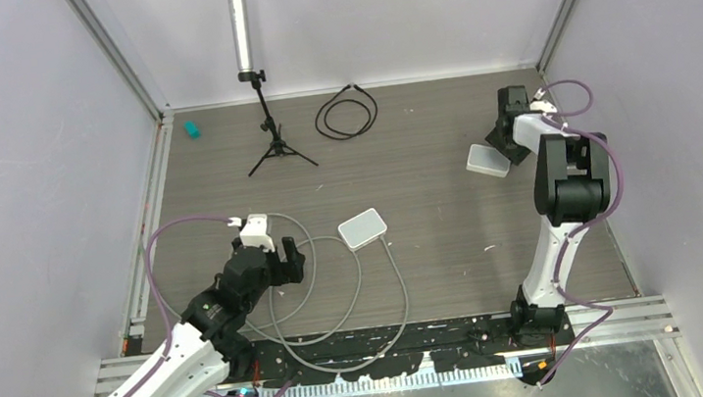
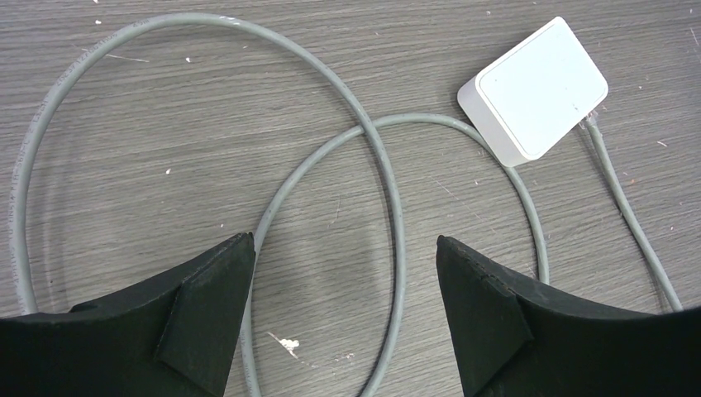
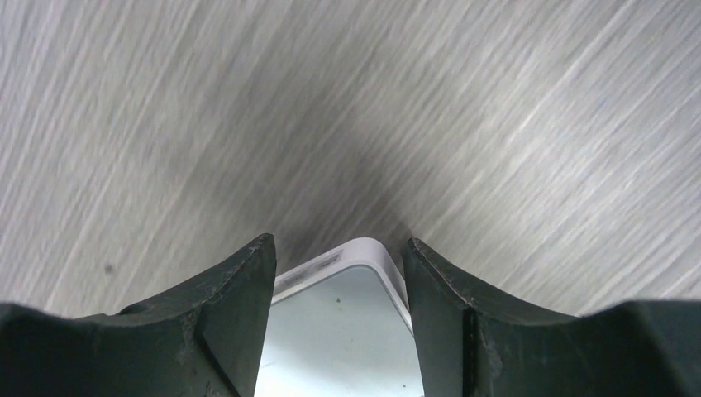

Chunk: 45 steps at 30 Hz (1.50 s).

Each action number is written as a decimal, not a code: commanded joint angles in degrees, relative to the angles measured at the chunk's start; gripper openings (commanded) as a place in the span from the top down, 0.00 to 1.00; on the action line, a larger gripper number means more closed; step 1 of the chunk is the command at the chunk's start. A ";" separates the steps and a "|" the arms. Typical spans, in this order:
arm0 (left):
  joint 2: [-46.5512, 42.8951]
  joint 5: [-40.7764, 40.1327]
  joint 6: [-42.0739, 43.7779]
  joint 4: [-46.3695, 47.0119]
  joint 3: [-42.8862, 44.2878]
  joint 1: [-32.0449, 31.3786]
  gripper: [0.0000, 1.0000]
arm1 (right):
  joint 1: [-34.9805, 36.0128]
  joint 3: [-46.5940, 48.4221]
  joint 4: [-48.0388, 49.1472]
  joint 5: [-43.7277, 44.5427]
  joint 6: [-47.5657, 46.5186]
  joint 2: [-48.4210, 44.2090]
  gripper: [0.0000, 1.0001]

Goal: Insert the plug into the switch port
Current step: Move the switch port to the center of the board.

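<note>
Plug: no loose one can be picked out in any view. The grey cable lies in crossing loops on the bench. One end runs up to a corner of the white switch, which sits ahead of the left jaws and off to their right. Whether that end is seated in a port or only touching cannot be told, because the port face is turned away. The cable's other end is lost, perhaps beneath the left arm in the top view.

The left jaws stand wide apart and empty over the loops, with the crossing just ahead of the gap. That reads as lining up to take the cable rather than the switch.

Well apart from all that, the right jaws sit one on each side of a second white box, its rounded corner poking out ahead of them. The box fills the gap and shows crisp while the bench beyond is smeared, and the jaws are closing on it, likely to bring a port within reach. Most of its body is cut off at the frame's lower edge.
</note>
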 commanded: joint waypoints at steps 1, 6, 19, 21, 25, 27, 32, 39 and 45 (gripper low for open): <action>0.22 -0.32 -0.60 2.43 0.15 0.07 0.18 | 1.93 -8.00 3.27 -3.53 4.78 -5.80 0.38; -1.33 -0.73 -0.66 2.11 -0.30 0.07 0.18 | 4.28 -16.32 7.29 -5.21 7.59 -10.88 0.39; -3.64 -0.93 -0.86 1.76 -0.99 0.06 0.18 | 18.88 -32.86 12.78 -2.89 12.46 -19.69 0.41; -3.61 -0.93 -0.83 1.78 -1.02 0.07 0.18 | 20.63 -35.81 13.85 -2.83 13.53 -21.07 0.40; -3.61 -0.93 -0.80 1.92 -0.99 0.06 0.18 | 24.08 -39.62 13.34 -1.08 14.85 -24.46 0.39; -3.43 -0.93 -0.88 1.91 -0.93 0.05 0.18 | 24.89 -41.08 13.14 -1.64 15.79 -26.10 0.38; -3.13 -0.98 -0.83 1.93 -0.91 0.07 0.18 | 25.61 -43.64 11.97 -1.34 17.52 -31.93 0.37; -3.14 -1.02 -0.93 1.82 -0.90 0.07 0.18 | 24.09 -35.55 5.10 4.90 10.21 -35.78 0.35; -3.35 -1.09 -1.04 1.67 -0.90 0.05 0.18 | 16.05 -28.40 0.29 -3.32 5.32 -27.36 0.37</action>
